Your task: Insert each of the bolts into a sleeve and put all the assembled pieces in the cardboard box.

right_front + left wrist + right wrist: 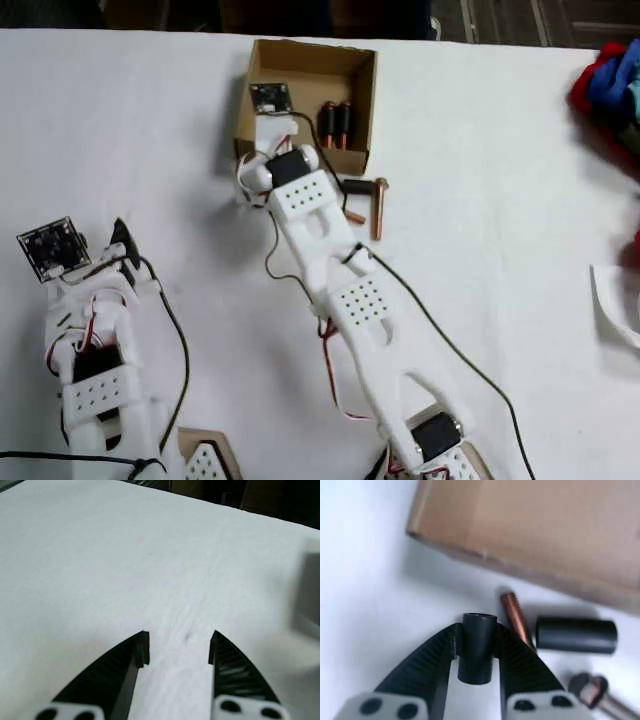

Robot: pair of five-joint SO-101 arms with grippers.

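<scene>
My right gripper point(476, 636) is shut on a black sleeve point(476, 650), held upright just above the cloth, close to the outer wall of the cardboard box point(535, 535). Beside it lie a copper bolt point(516, 620), a second black sleeve point(576, 635) on its side, and another bolt's head point(590, 690). From above, the box point(258, 90) holds two assembled pieces point(335, 124); a loose sleeve point(356, 187) and bolts point(379, 208) point(353, 216) lie in front of it. My left gripper point(178, 650) stands open over bare cloth, at the table's left point(120, 240).
The white cloth point(500, 150) covers the whole table. My right arm point(340, 280) stretches diagonally across the middle. Coloured fabric point(610, 80) and a white object point(612, 305) sit at the right edge.
</scene>
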